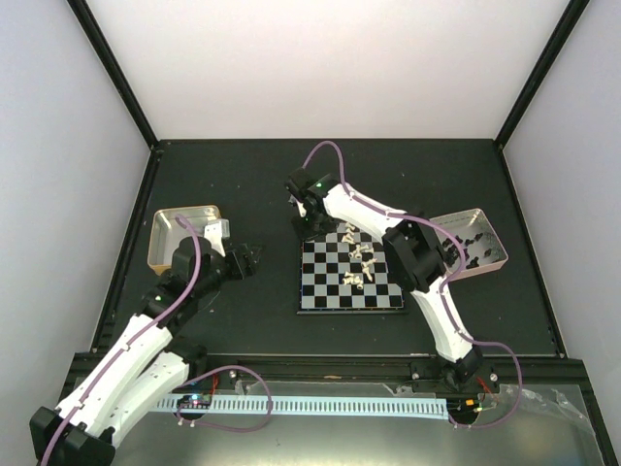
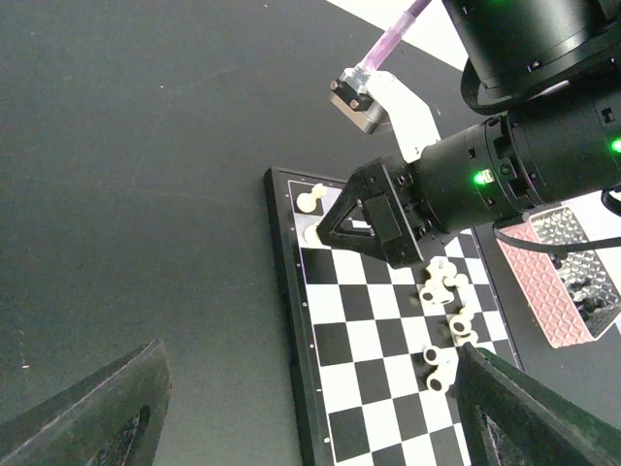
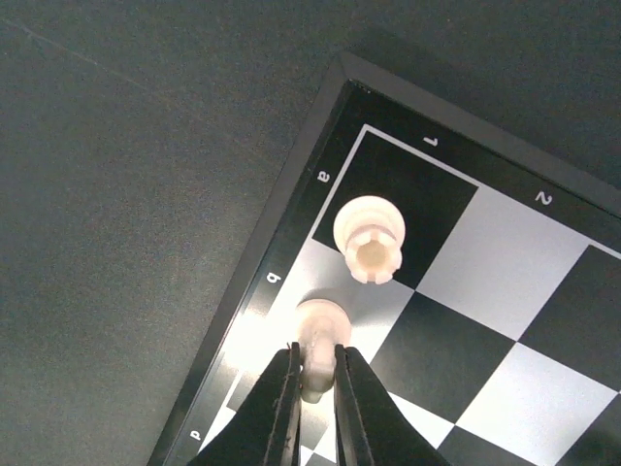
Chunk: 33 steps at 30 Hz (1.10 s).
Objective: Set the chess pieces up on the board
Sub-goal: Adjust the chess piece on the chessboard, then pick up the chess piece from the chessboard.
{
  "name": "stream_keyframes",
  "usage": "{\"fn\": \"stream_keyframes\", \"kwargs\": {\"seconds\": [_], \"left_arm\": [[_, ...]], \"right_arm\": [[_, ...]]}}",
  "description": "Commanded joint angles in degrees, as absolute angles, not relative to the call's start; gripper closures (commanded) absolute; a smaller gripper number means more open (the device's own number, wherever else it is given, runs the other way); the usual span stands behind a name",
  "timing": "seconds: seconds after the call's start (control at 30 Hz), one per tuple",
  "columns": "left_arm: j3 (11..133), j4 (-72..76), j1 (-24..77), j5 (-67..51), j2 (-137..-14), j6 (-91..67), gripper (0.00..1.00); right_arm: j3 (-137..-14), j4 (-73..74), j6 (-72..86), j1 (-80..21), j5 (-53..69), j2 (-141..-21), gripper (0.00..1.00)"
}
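The right gripper point(image 3: 312, 361) has its fingers pinched on a small white piece point(image 3: 316, 325), right over the b square next to the rook point(image 3: 369, 238) on a1, at the far left corner of the board point(image 1: 312, 293). Looks like mid-placement. Next it probably needs to set the piece down upright and let go without bumping the rook. The left gripper point(image 1: 250, 260) hangs wide open off to the board's left. The other white pieces point(image 1: 361, 264) lie jumbled on the board. Can't tell which piece is held or whether it's touching down.
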State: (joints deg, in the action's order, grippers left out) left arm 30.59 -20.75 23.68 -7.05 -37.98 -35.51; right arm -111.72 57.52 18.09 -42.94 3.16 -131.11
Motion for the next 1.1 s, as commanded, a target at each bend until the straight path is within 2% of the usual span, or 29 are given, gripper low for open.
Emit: {"fn": "stream_keyframes", "kwargs": {"seconds": [0.0,0.17,0.3,0.53,0.73,0.9,1.07], "left_arm": [[30.7,-21.4,23.4,-5.9,-37.1,-34.5,0.18],[30.7,-21.6,23.4,-5.8,-36.8,-34.5,0.18],[30.7,-21.8,23.4,-5.9,-36.6,-34.5,0.18],[31.0,-21.7,23.4,-7.7,-35.7,-33.7,0.18],[32.3,-21.4,23.5,-16.3,-35.8,-30.0,0.18],[32.0,-19.6,24.1,-22.3,-37.2,-30.3,0.18],[32.0,-18.5,24.9,-22.9,-38.1,-30.9,0.18]], "right_arm": [[-113.8,58.7,17.8,-43.2,3.2,-132.4,0.9],[-113.8,59.0,17.9,-43.2,2.9,-132.1,0.88],[-113.0,58.9,18.2,-43.1,2.9,-131.0,0.74],[-106.0,53.3,20.2,-43.1,3.5,-120.8,0.63],[-86.1,44.6,26.5,-42.9,-1.6,-104.8,0.61],[-70.1,42.9,31.6,-42.8,-6.4,-95.0,0.62],[-61.0,41.4,32.5,-43.0,-4.6,-91.0,0.68]]}}
